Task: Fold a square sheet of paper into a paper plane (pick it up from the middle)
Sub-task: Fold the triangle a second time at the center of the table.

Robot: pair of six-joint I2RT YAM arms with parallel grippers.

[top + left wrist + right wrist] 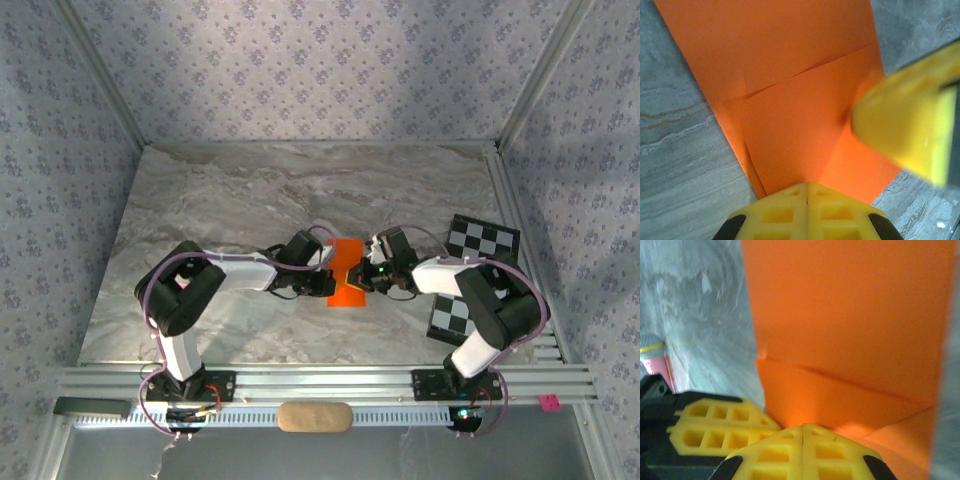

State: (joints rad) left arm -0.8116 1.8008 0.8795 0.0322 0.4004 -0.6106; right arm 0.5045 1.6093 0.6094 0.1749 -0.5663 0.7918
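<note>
Top external: the part-folded square sheet of paper [348,293] lies on the bench [250,190] toward its near edge, left claw [330,265] and right claw [363,270] both pressed together upon it, seemingly creasing flaps; next, I judge, one must run along the fold.

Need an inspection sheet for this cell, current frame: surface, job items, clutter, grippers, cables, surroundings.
Surface: marbled grey table, no damage seen.
Job's things: square sheet of paper, orange, partly folded with creased flaps, mid-table; no finished plane.
Clutter: checkerboard card at the right edge, partly under the right arm; tan oval pad and small pink tag by the front rail.
Grippers: left gripper and right gripper both shut, tips close together on the sheet; pinching it or not, cannot tell.
Cables: purple cables looped along the arms, off the paper.
Surroundings: patterned walls, aluminium frame.
</note>
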